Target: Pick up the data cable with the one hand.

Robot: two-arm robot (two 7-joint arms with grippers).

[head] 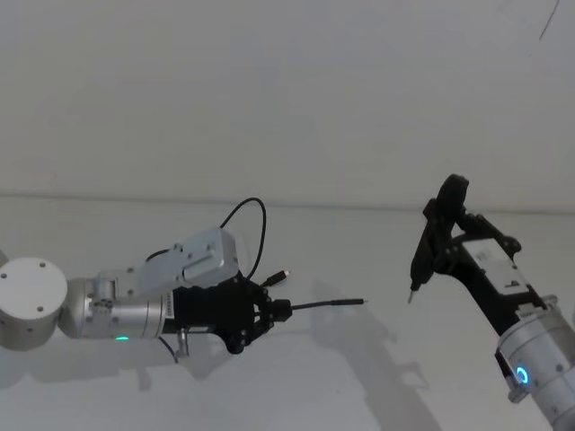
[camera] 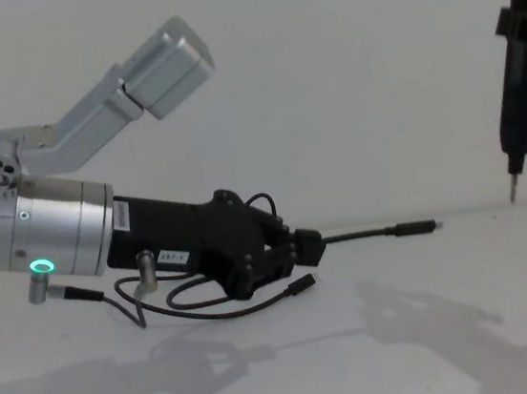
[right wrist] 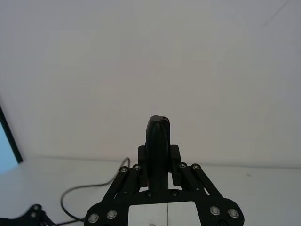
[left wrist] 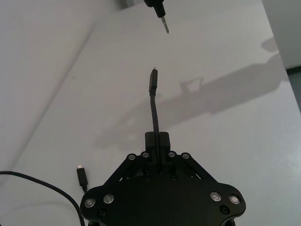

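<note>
Data cable (camera: 364, 235) is held close behind one plug, so that a short stiff length juts straight forward from the left gripper (camera: 308, 246), level and clear of the table (head: 359, 377). In the left wrist view the two fingers (left wrist: 163, 139) are pressed together on the cord, and the metal tip points away from the arm. Gripping so near the plug looks meant to keep that end from drooping. The rest of the data cable loops back under and behind the gripper, and its other plug (camera: 301, 286) lies low beside the fingers; whether it touches the table cannot be told. The task's lift seems done for the held end, with the slack trailing.

Farther out, and well apart from the free tip, the right gripper (head: 445, 247) is raised with its fingers clamped on a slim black tool (camera: 516, 79). The tool hangs with its thin metal point downward, above the table and touching nothing. It roughly faces the plug across the gap, which suggests it is meant to be brought toward that end.

The table is plain white and matt, with soft shadows of both arms on it. Behind it a bare pale wall (head: 269, 90) meets the far edge in a straight seam.
</note>
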